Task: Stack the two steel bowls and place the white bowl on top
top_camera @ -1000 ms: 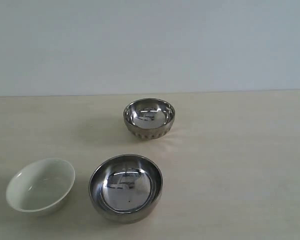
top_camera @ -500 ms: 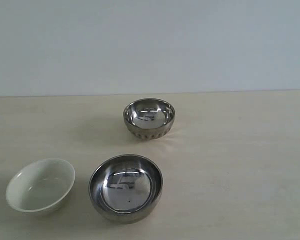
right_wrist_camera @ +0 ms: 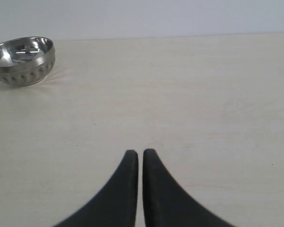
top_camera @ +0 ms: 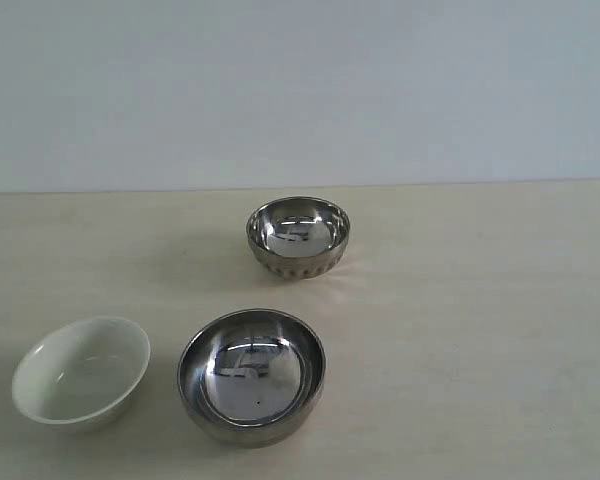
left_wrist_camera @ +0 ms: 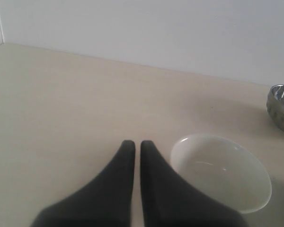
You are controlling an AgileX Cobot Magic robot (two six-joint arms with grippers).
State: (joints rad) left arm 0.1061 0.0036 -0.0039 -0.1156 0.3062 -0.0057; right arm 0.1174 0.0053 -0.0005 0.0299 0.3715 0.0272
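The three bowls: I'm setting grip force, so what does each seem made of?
The ribbed bowl and the smooth bowl look like polished stainless steel: mirror reflections inside. The white bowl looks like glazed ceramic, from its glossy off-white sheen, though hard plastic can't be excluded.

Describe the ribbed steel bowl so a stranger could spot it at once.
On the pale table, three bowls stand apart. The ribbed steel bowl is the one farthest back, nearest the wall, behind the smooth steel bowl and the white bowl. Only it has ribs round its lower outside.
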